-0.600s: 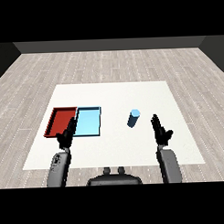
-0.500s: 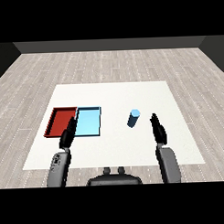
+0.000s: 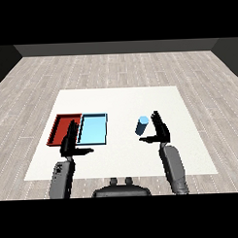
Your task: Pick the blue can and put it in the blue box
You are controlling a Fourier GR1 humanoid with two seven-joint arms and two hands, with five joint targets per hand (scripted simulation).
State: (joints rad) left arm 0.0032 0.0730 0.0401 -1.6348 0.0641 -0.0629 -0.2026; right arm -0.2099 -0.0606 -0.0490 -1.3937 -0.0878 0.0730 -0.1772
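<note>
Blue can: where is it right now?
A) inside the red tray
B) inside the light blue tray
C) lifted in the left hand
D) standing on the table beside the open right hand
D: the blue can stands upright on the white table, just left of the open right hand, not in any tray.

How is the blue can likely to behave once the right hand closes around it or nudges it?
The blue can stands upright and looks tall for its narrow base, so a sideways nudge from the open right hand beside it would probably tip it. Once tipped, its round body would likely roll across the flat white table. It looks rigid, so probably won't deform.
</note>
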